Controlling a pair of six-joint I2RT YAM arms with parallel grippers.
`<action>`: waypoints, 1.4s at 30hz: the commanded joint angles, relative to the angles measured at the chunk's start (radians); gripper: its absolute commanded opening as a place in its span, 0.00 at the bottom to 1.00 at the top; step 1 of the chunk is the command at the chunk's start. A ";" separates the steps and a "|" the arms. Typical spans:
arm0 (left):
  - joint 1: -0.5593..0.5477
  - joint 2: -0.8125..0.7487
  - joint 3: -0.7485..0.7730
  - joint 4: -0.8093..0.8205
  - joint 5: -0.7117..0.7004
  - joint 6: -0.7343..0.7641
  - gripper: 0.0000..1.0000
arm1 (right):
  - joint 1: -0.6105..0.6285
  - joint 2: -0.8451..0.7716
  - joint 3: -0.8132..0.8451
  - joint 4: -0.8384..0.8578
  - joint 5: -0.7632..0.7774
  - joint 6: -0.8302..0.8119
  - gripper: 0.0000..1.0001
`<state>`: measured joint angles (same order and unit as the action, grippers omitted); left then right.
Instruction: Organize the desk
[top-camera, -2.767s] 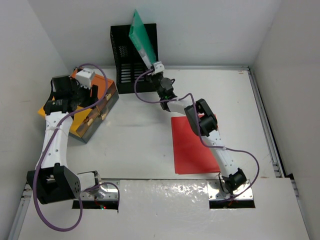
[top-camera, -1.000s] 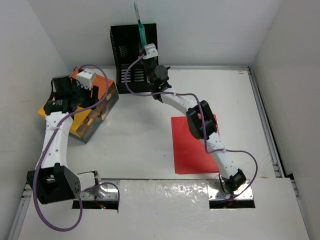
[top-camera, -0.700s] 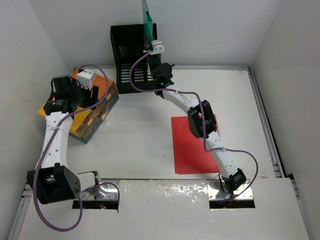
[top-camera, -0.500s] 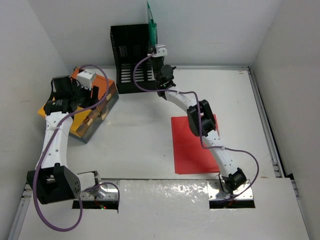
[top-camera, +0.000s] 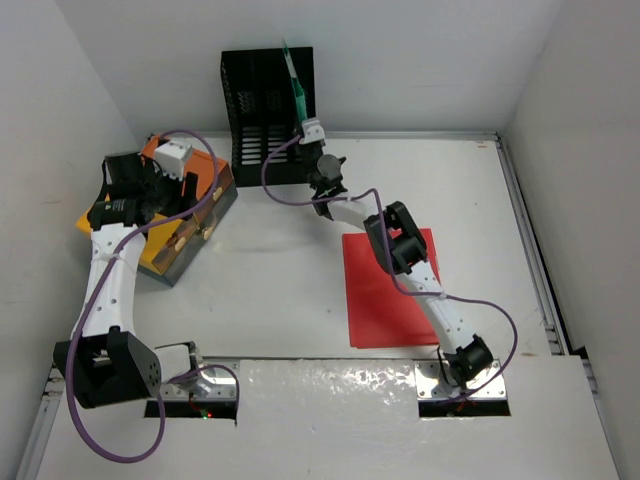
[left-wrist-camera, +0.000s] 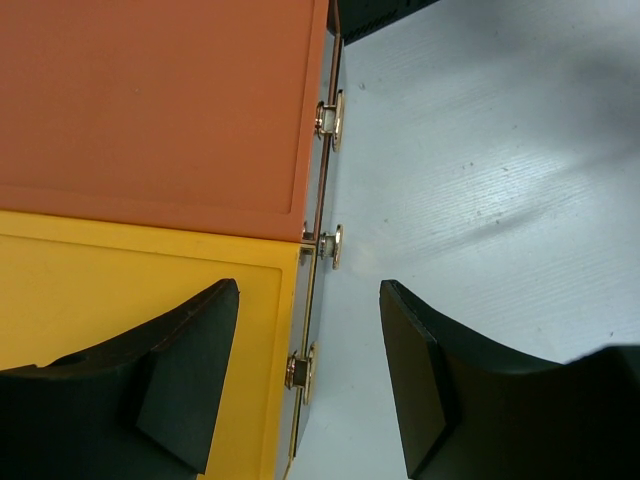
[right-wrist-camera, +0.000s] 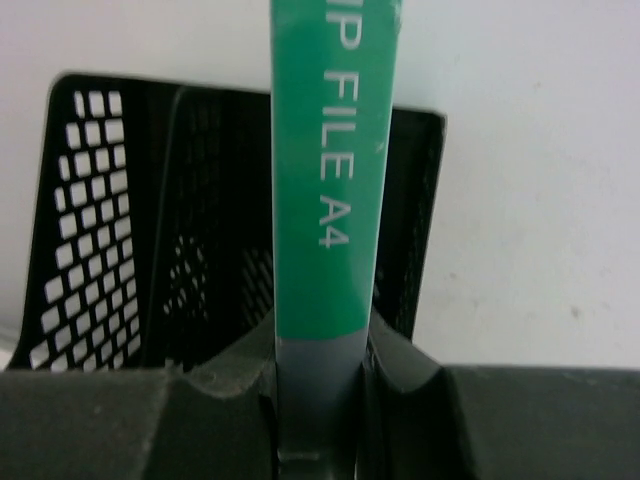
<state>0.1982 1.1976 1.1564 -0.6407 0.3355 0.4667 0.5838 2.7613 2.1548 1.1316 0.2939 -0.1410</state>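
Nearest you, a red folder (top-camera: 375, 300) lies flat on the desk (top-camera: 270, 290), not yet filed. Midway, the left pincer (left-wrist-camera: 308, 350) hangs with jaws apart, holding nothing, over the orange-and-yellow drawer box (left-wrist-camera: 150, 100). Farthest, the right pincer (right-wrist-camera: 322, 370) clamps an upright green file (right-wrist-camera: 335, 150) at the right side of the black mesh rack (top-camera: 255, 110). Judge this filing unfinished, with the red folder to follow.

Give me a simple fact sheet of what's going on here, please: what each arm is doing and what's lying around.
Right tool: shut on the green file, held upright
File position: over the black mesh rack, right side; how deep it sits is unclear
Left tool: open, holding nothing, above the drawer box front edge
Desk: red folder lying flat near the right arm
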 joint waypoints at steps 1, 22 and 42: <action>0.012 -0.016 -0.001 0.016 0.022 0.006 0.57 | 0.028 -0.106 -0.133 0.141 0.074 -0.028 0.00; 0.012 -0.026 0.003 0.007 0.043 0.012 0.57 | -0.030 -0.420 -0.575 0.055 0.175 0.078 0.00; 0.013 -0.032 0.002 -0.002 0.050 0.029 0.58 | -0.027 -0.688 -0.631 -0.286 -0.013 0.208 0.86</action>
<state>0.1982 1.1969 1.1564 -0.6422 0.3630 0.4744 0.5583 2.2932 1.5951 0.8509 0.3786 0.0746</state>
